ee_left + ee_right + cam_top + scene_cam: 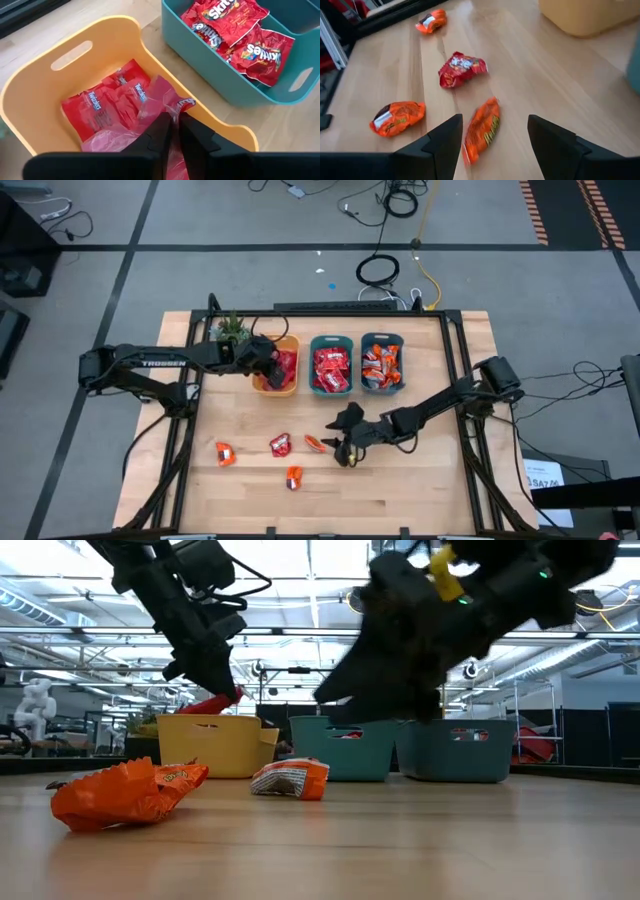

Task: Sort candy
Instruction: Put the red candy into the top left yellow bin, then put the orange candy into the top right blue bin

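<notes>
My left gripper hangs over the yellow bin, shut on a pinkish-red flat candy packet. More red packets lie on the bin's floor. My right gripper is open and low over the table's middle. Its fingers are above and to the right of an orange wrapped candy without touching it. On the table to the left of that gripper lie a red squarish packet and two more orange pieces. My left gripper pinches the pinkish-red packet between its two fingers at the packet's near end. The fingers slant down from above into the yellow bin. The packet hangs below them, partly above the bin's rim. I cannot tell whether its free end touches the packets underneath.
Two teal bins stand right of the yellow one, holding red and orange packets. A small potted plant stands at the yellow bin's far left. Bare wooden table lies toward the near edge.
</notes>
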Robot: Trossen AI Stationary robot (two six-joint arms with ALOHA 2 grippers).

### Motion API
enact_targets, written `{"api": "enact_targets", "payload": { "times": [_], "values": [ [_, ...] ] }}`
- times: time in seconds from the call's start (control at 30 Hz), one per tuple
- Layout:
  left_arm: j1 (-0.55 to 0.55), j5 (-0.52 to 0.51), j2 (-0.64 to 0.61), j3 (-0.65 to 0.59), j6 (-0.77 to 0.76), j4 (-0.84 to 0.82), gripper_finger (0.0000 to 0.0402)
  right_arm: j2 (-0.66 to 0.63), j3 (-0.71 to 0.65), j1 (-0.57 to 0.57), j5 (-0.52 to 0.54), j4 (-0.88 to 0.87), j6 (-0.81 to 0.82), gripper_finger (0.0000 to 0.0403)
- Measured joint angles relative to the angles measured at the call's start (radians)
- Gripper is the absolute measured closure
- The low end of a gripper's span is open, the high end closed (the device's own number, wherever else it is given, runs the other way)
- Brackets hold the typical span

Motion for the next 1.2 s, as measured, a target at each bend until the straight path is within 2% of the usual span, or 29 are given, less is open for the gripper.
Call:
{"api": "enact_targets", "payload": {
  "times": [0.13, 0.3, 0.47, 0.67, 1.0, 1.2],
  "values": [
    [0.015, 0.026, 0.000, 0.000, 0.000, -0.003, 0.0333, 0.074, 0.129, -0.002, 0.004, -0.127, -0.067, 0.0186],
    [0.031, 0.084, 0.000, 0.000, 0.000, -0.005, 0.0270, 0.162, 0.289, -0.005, 0.004, -0.275, -0.102, 0.0186],
    [0.030, 0.123, 0.000, 0.000, 0.000, -0.005, 0.0229, 0.185, 0.345, -0.006, 0.004, -0.334, -0.100, 0.0186],
    [0.030, 0.159, 0.000, 0.000, 0.000, -0.008, 0.0226, 0.185, 0.345, -0.007, 0.005, -0.351, -0.046, 0.0186],
    [0.030, 0.175, 0.000, 0.000, 0.000, -0.032, 0.0226, 0.186, 0.346, -0.007, -0.023, -0.409, -0.057, 0.0186],
    [0.030, 0.175, 0.000, 0.000, 0.000, -0.031, 0.0226, 0.252, 0.346, -0.007, -0.062, -0.374, -0.070, 0.0186]
  ]
}}
